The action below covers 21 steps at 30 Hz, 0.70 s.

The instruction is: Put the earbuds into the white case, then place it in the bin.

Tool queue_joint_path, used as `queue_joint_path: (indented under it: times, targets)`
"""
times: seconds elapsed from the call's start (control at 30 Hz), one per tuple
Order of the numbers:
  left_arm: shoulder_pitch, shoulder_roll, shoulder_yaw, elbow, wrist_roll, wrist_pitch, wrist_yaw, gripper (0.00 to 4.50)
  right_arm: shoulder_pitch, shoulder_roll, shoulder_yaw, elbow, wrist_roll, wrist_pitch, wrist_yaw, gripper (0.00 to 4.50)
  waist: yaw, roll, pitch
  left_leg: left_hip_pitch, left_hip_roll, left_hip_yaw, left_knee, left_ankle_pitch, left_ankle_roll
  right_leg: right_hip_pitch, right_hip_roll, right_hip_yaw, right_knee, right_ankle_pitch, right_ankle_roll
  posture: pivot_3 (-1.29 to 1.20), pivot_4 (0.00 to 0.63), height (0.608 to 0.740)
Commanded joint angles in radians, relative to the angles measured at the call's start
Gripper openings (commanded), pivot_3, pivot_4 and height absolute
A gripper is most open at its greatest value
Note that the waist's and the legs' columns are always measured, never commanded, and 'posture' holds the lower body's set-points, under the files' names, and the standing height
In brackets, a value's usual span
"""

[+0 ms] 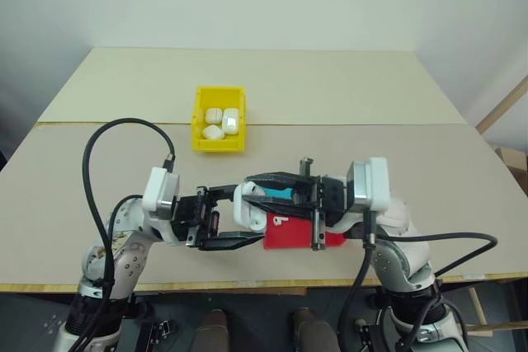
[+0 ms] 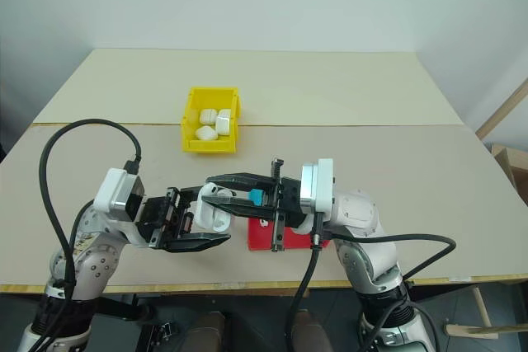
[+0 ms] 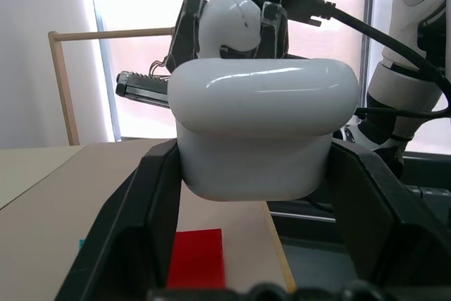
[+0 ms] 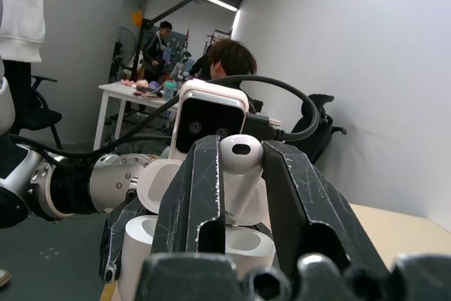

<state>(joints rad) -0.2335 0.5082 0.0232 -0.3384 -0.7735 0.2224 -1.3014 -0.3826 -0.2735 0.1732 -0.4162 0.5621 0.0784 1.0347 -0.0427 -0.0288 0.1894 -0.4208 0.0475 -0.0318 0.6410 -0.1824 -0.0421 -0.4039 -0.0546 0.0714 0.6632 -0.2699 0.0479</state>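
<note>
Right wrist view shows a tiny glossy white plastic earbud (image 4: 239, 156) pinched between the right gripper (image 4: 239, 195) fingers, stem pointing down over the open wells of the small rounded glossy white plastic case (image 4: 211, 244), so it can be lowered straight in. The left gripper (image 3: 254, 195) is clamped on the case body, holding it up off the beige counter (image 1: 412, 154) with its lid flipped back, apparently to steady the target. Beneath lies a shallow red tray (image 1: 289, 235). Farther off, the bright yellow open-topped plastic bin (image 1: 218, 129) already contains several white cases.
</note>
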Motion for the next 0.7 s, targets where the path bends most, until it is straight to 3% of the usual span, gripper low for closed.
queue_joint_path:
  times: [0.03, 0.6, 0.7]
  targets:
    - [-0.014, -0.002, 0.016, -0.024, -0.023, -0.007, 0.003, 2.81, -0.009, -0.005, -0.003, -0.004, -0.008, -0.036, 0.004, 0.62, 0.0, 0.0, 0.0, 0.0, 0.0, 0.0, 0.0, 0.0, 0.0, 0.0, 0.0, 0.0, 0.0, 0.0, 0.0, 0.0, 0.15, 0.74]
    - [-0.04, -0.011, 0.013, -0.004, -0.019, -0.014, -0.004, 2.81, -0.006, -0.041, 0.007, 0.019, -0.027, -0.088, 0.032, 0.62, 0.0, 0.0, 0.0, 0.0, 0.0, 0.0, 0.0, 0.0, 0.0, 0.0, 0.0, 0.0, 0.0, 0.0, 0.0, 0.0, 0.15, 0.74]
    - [-0.042, -0.013, 0.013, -0.005, -0.019, -0.013, -0.002, 2.81, -0.005, -0.04, 0.01, 0.021, -0.036, -0.106, 0.032, 1.62, 0.0, 0.0, 0.0, 0.0, 0.0, 0.0, 0.0, 0.0, 0.0, 0.0, 0.0, 0.0, 0.0, 0.0, 0.0, 0.0, 0.15, 0.74]
